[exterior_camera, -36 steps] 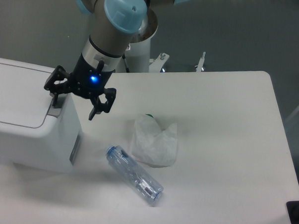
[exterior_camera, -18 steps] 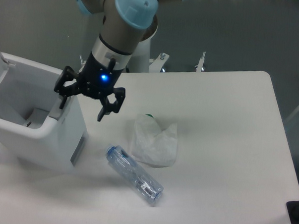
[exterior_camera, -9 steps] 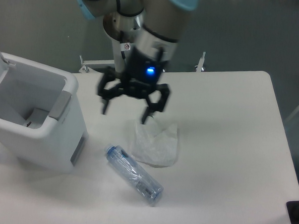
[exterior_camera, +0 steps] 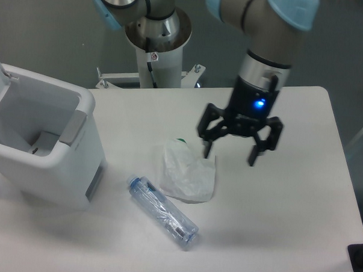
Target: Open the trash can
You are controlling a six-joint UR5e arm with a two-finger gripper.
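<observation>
**Bin open at the far left, my jaws well off to its right**

The trash can (exterior_camera: 45,151) sits at the left end of the table (exterior_camera: 287,195), its lid tipped up and back so the hollow inside shows; I judge the opening done. My gripper (exterior_camera: 239,147) hangs over the table's middle-right with jaws spread wide, pinching nothing. The bin lies well apart from me, leftward, past the crumpled plastic bag (exterior_camera: 188,171) just beside my near finger and the clear bottle (exterior_camera: 163,212) lying slantwise in front of it.
</observation>
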